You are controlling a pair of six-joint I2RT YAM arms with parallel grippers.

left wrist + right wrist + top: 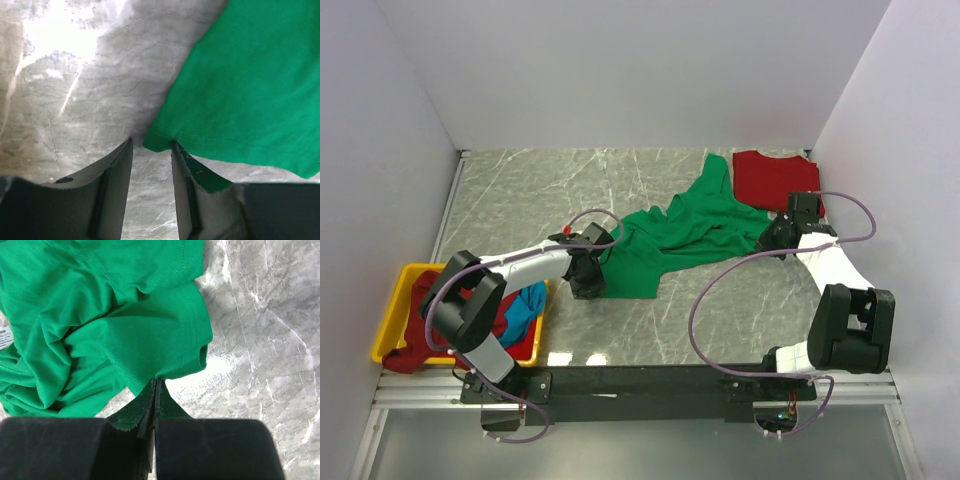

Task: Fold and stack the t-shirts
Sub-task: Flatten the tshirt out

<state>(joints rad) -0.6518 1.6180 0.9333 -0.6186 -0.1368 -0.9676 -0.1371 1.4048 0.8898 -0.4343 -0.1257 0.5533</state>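
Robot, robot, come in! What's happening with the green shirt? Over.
Left tool open around a hem corner of the green t-shirt. Right tool shut on another edge. Shirt crumpled, not folded yet. Nothing in the way, over.

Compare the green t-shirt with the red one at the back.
The green t-shirt lies crumpled and spread; the red t-shirt is folded square. The green t-shirt covers more table than the red t-shirt. The right gripper pinches the green t-shirt; no gripper holds the red t-shirt. Both are plain cloth.
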